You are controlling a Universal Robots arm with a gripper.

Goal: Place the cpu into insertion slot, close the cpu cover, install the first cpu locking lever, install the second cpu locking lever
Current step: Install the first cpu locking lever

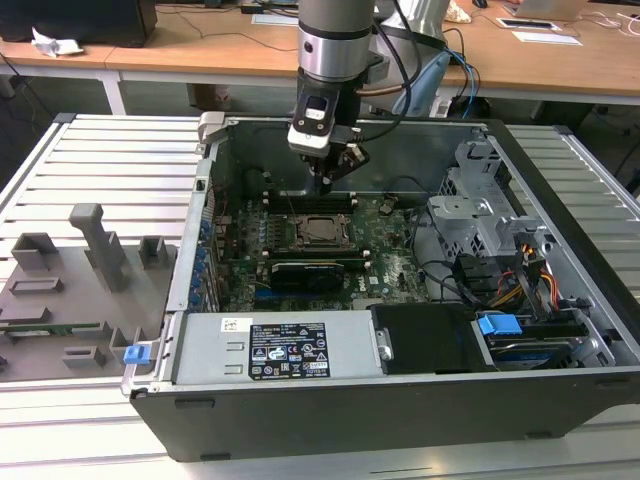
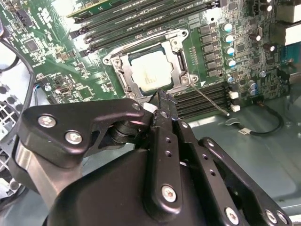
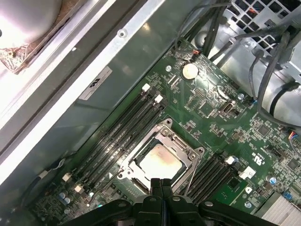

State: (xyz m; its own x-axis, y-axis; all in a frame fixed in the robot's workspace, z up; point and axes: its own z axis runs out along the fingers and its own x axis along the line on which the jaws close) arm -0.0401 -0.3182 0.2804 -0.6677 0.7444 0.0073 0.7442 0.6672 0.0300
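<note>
Here cpu (image 2: 150,73) flat, face up, under closed cpu cover (image 2: 179,59).

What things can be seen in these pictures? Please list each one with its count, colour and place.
computer case: one, dark grey, open, on the table
table: one, light grey, slatted, under the case
motherboard: one, green, on the case floor
cpu: one, silver-grey, mid-motherboard, inside the cover's window
cpu cover: one, silver-grey, lying around the cpu
memory slots: several, black, on two sides of the cpu
card: one, black, beside the cpu
power supply: one, grey with a black label, at the case's near wall
drive cage: one, silver, the exterior view's right
fixtures: several, grey, the exterior view's left, on the table
gripper: one, black, shut, empty, above the cpu
</note>
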